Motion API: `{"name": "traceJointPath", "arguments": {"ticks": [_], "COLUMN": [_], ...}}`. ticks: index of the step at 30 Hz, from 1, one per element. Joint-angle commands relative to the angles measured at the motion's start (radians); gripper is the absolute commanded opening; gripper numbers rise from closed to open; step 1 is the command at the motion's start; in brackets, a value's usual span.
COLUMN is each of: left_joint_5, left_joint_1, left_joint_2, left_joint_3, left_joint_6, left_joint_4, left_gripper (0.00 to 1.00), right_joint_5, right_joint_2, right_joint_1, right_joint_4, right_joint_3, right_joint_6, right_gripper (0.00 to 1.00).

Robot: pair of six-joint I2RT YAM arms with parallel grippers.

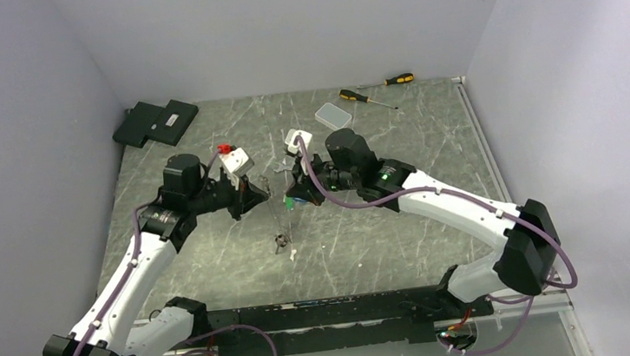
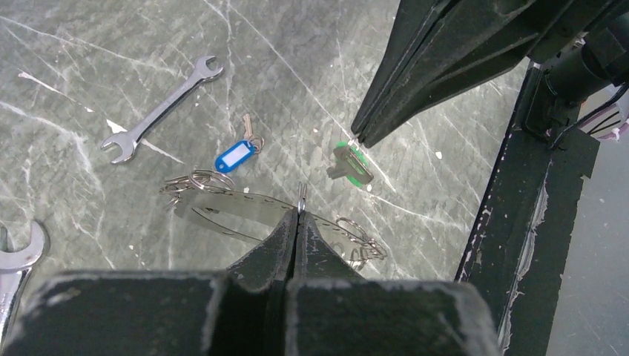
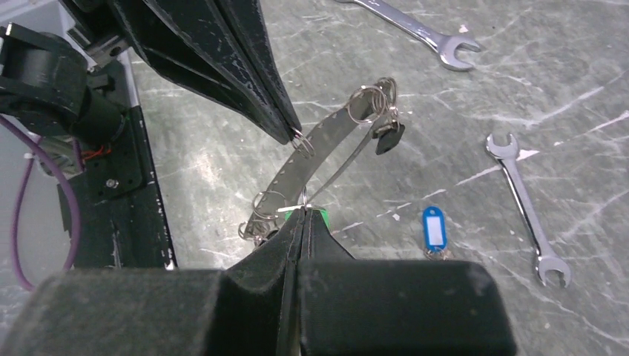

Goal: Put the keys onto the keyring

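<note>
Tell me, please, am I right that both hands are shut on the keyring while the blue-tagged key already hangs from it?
No: the blue-tagged key lies on the table, apart from the keyring, as the right wrist view shows. The left hand is shut on it, and the right hand on the green key.

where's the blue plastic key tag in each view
top external: too small to make out
left wrist: blue plastic key tag, left of centre
right wrist: the tag lies lower right
shared landmark: pale grey keyring band
</note>
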Motion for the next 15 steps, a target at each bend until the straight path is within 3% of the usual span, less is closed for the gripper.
{"name": "traceJointPath", "arguments": {"ticks": [1, 15], "left_joint_5": [0.001, -0.010], "left_joint_1": [0.002, -0.020], "left_joint_2": [-0.007, -0.005], "left_joint_3": [0.041, 0.043], "left_joint_6": [-0.024, -0.028], "left_joint_4": [0.046, 0.044], "left_gripper": [0.00, 0.00], "right_joint_5": [-0.074, -0.119], "right_joint_2": [0.020, 0.087], "right_joint_1": [0.002, 0.020], "right_joint_4": [0.046, 0.059], "right_joint_3": [0.065, 0.122], "right_joint_6": [0.034, 0.050], "right_gripper": [0.00, 0.00]}}
